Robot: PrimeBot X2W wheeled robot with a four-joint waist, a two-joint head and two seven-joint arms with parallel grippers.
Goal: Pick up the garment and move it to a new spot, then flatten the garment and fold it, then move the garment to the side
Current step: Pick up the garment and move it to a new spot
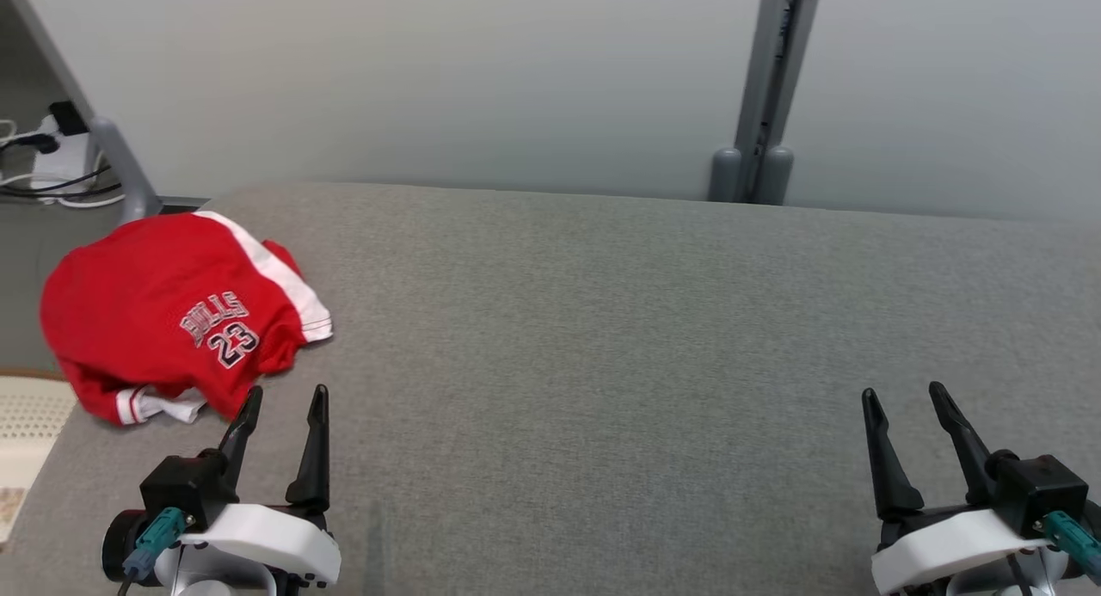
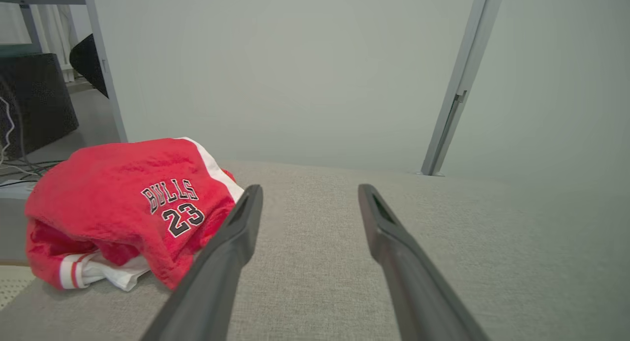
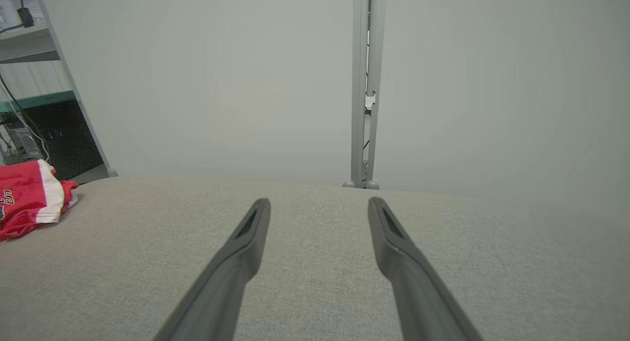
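Head view: the garment (image 1: pixel 176 312), red with a white side stripe and "BULLS 23" lettering, lies crumpled in a heap at the middle left of the frame, at the left end of the grey fabric-covered table (image 1: pixel 602 321). Its outer part appears to hang past the table's left edge. The heap is not flattened and shows no clean long axis. It spreads somewhat wider than deep in the frame, with the white stripe running diagonally down toward its right side and a white-trimmed hem tucked under at lower left. The left pincer (image 1: pixel 288 391) sits at lower left, fingers spread apart with nothing between them. Its outer fingertip is just beside the heap's lower right edge; contact cannot be judged. In the left wrist view the garment lies left of the finger line, not between the fingers, which point at bare table. The right pincer (image 1: pixel 902 390) sits at lower right, fingers likewise spread and empty, well apart from the garment, which the right wrist view puts at its far left margin. Judgement: the left arm is clearly nearer, so the pick falls to it. The coming move calls for a swing up and left in the frame to bring the heap between the fingers.
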